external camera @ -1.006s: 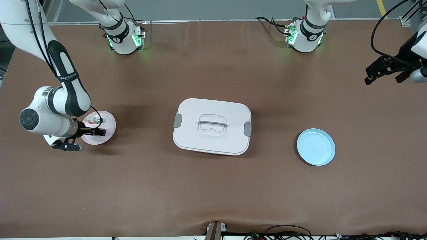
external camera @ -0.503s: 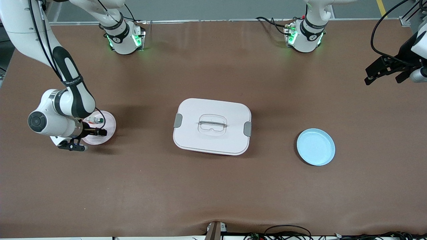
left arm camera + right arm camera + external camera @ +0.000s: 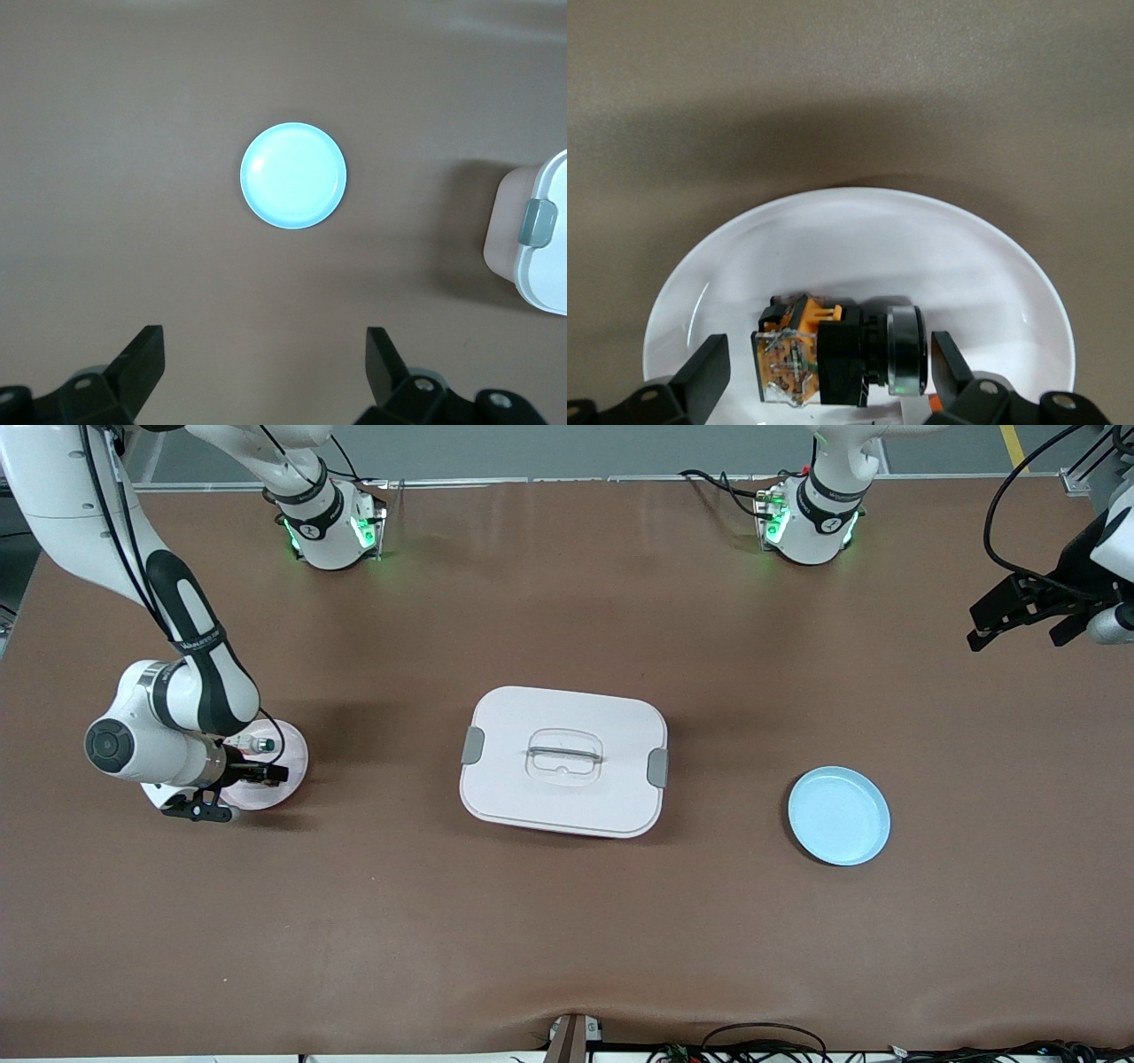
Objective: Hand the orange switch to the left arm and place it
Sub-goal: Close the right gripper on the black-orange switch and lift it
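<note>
Reaching arm: right arm. The right gripper (image 3: 259, 774) is low over the pale pink plate (image 3: 294, 755) at the right arm's end of the table, with its jaws spread wide and nothing held.
Switch location: the orange switch (image 3: 833, 359) lies on its side on that plate (image 3: 859, 199). In the right wrist view it sits between the two open fingers (image 3: 702, 372) and doesn't look to be touching either. In the front view the gripper hides it.
Long axis: runs finger to finger, along the closing line. The orange block end points at one finger and the black collar and cap at the other.
Key relation: the switch is directly under the pincer and already straddled, so I'd judge no sideways shift is needed, only a short drop and a close. As it lies, the jaws would close on its ends, not its flanks. That looks a slip risk, and a wrist turn may be worth it.
Neighbour part: a small white part with a green button (image 3: 262, 744) shares the plate, just beside the gripper and farther from the front camera.
Obstacle: the box (image 3: 563, 762) sits mid-table with its lid on, between the two plates.
Target guess: the blue plate (image 3: 839, 816) toward the left arm's end, with nothing on it.
Waiting arm: left arm. The left gripper (image 3: 1019, 633) is up at the table edge with its jaws wide and holding nothing, well apart from the switch. The blue plate (image 3: 293, 175) and a box corner (image 3: 532, 248) show in its wrist view.
Nearer arm: right, by a long way.
</note>
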`<move>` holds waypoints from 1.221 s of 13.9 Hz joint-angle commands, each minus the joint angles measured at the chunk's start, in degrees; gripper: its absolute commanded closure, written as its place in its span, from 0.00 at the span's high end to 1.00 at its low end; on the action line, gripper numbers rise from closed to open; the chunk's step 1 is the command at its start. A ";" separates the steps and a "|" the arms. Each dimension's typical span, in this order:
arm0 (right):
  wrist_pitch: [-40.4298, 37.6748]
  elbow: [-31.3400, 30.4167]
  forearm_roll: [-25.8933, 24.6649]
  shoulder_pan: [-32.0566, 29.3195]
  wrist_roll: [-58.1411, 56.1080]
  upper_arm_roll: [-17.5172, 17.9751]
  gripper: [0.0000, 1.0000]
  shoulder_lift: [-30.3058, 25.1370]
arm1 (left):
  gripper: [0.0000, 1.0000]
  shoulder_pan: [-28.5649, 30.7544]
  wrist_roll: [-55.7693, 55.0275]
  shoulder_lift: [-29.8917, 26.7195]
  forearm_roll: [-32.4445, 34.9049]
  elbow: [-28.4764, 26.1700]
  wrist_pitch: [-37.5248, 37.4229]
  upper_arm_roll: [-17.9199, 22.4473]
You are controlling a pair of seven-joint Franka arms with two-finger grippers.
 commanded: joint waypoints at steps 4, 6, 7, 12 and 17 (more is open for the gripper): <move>0.45 -0.59 -1.01 -2.04 -1.26 0.72 1.00 -0.40 | 1.00 0.12 0.34 -0.41 -1.19 1.01 -1.00 -0.72; 0.02 -0.50 -1.01 -2.13 -1.79 0.72 0.94 -0.40 | 1.00 -0.14 0.08 -0.41 -1.19 1.10 -1.00 -1.68; 0.01 -0.41 -1.01 -2.13 -1.79 0.72 0.82 -0.40 | 1.00 -0.14 -0.10 -0.41 -1.11 1.19 -1.00 -2.21; -0.16 -0.15 -0.92 -2.22 -1.52 0.72 0.13 -0.40 | 1.00 0.12 -0.10 -0.41 -1.11 2.33 -1.00 -3.18; -9.80 4.23 3.10 -1.95 -0.03 0.90 0.00 -1.37 | 1.00 0.21 -0.10 -0.32 -1.11 2.33 -1.00 -3.18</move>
